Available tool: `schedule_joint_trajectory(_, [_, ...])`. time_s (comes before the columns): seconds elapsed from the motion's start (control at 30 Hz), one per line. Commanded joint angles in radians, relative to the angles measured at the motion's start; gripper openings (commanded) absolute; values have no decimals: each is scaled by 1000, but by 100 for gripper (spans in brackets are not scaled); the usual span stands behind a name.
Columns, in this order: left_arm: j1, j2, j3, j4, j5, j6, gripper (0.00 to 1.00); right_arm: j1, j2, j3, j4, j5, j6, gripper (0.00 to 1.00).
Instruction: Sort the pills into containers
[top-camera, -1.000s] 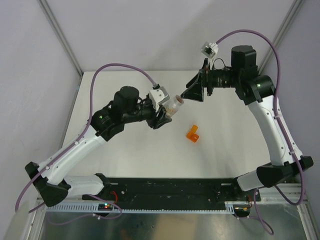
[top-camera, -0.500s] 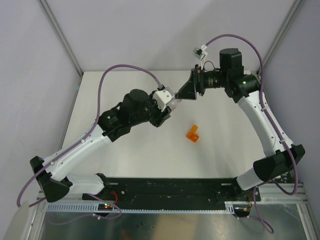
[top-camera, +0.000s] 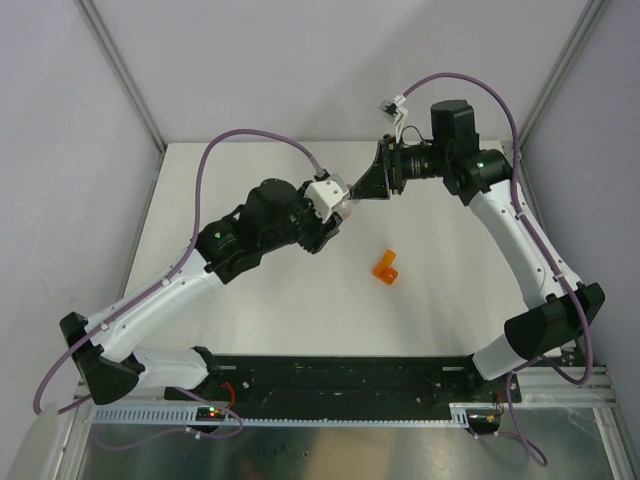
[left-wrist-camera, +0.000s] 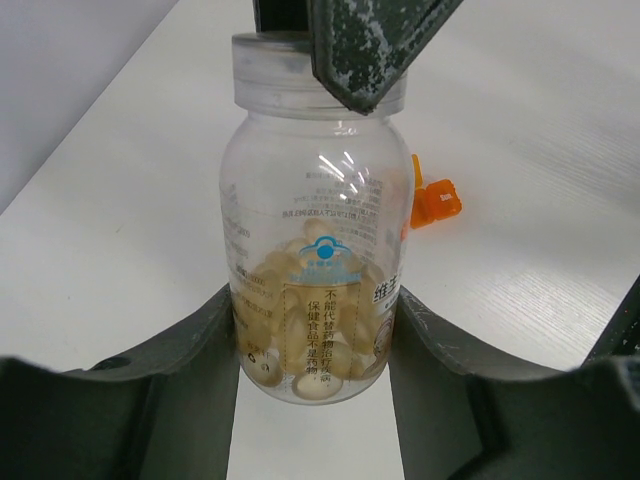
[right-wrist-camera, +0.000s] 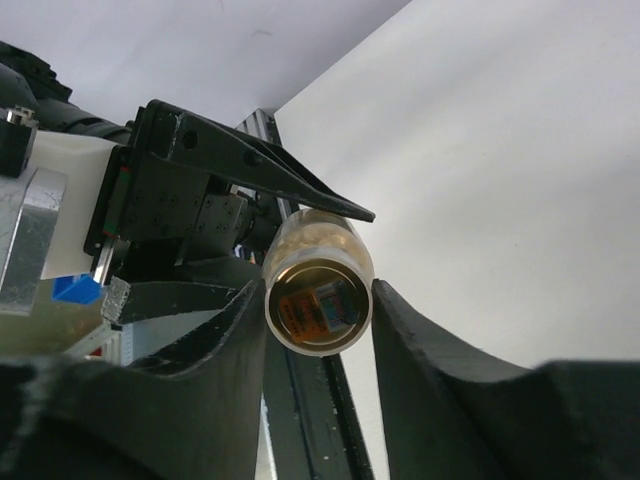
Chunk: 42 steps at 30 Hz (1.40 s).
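Note:
A clear vial (left-wrist-camera: 315, 230) with a printed label holds the tan pills (left-wrist-camera: 305, 345) piled at its base. My left gripper (left-wrist-camera: 315, 300) is shut on the vial's lower body and holds it above the table. My right gripper (right-wrist-camera: 318, 295) faces the vial's tan cap (right-wrist-camera: 318, 305) end-on, and its two fingers press the cap's sides. From above, both grippers meet at the vial (top-camera: 347, 206) over the table's middle back. The orange container (top-camera: 385, 266) of three joined cells lies on the table to the right; it also shows as the orange container (left-wrist-camera: 436, 201) behind the vial.
The white table (top-camera: 250, 300) is bounded by grey walls at the back and sides. A black rail (top-camera: 340, 375) with the arm bases runs along the near edge. Purple cables (top-camera: 250, 137) arc over both arms.
My right gripper has moved left onto the vial's cap and closed its fingers around it. The left arm shifted slightly toward the back, still holding the vial.

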Motion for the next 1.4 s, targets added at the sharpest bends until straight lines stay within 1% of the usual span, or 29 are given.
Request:
schedule_joint_trajectory(0.0, [-4, -23, 39, 39, 1, 16, 0, 17, -5, 7, 10, -34, -29, 32])
schedule_joint_trajectory(0.07, [-2, -26, 39, 39, 25, 10, 0, 25, -9, 10, -12, -41, -61, 23])
schedule_joint_trajectory(0.13, [9, -33, 39, 38, 99, 0, 0, 32, -18, 22, -47, -48, -115, 17])
schedule_joint_trajectory(0.2, [33, -42, 39, 37, 212, -23, 0, 33, -30, 38, -88, -62, -187, 12])
schedule_joint_trajectory(0.27, [79, -55, 35, 37, 356, -50, 0, 32, -50, 51, -130, -80, -267, 9])
schedule_joint_trajectory(0.4, [154, -72, 25, 37, 697, -94, 0, 45, -107, 71, -224, -93, -444, 7])
schedule_joint_trajectory(0.43, [163, -75, 22, 37, 787, -105, 0, 58, -123, 81, -247, -89, -496, 8])
schedule_joint_trajectory(0.5, [171, -77, 17, 38, 921, -124, 0, 93, -143, 108, -320, -58, -599, 8])
schedule_joint_trajectory(0.57, [173, -73, 15, 39, 1013, -145, 0, 144, -158, 138, -393, 1, -689, 10])
schedule_joint_trajectory(0.63, [174, -70, 14, 39, 1068, -156, 0, 195, -171, 159, -441, 70, -752, 11])
schedule_joint_trajectory(0.73, [174, -69, 10, 39, 1099, -160, 0, 256, -184, 175, -489, 176, -818, 17])
schedule_joint_trajectory(0.8, [173, -68, 8, 40, 1102, -160, 0, 275, -188, 183, -506, 222, -841, 26])
schedule_joint_trajectory(0.83, [174, -67, 7, 39, 1098, -158, 0, 281, -190, 185, -511, 239, -846, 33])
schedule_joint_trajectory(0.97, [172, -70, 2, 37, 1049, -141, 0, 288, -187, 197, -515, 269, -834, 53])
schedule_joint_trajectory(1.03, [172, -71, 2, 33, 1014, -131, 0, 288, -182, 202, -508, 271, -815, 61])
schedule_joint_trajectory(1.17, [169, -76, 2, 23, 917, -96, 0, 277, -173, 210, -479, 251, -740, 72])
schedule_joint_trajectory(1.37, [141, -87, -4, 9, 722, -39, 0, 177, -142, 259, -416, 105, -582, 89])
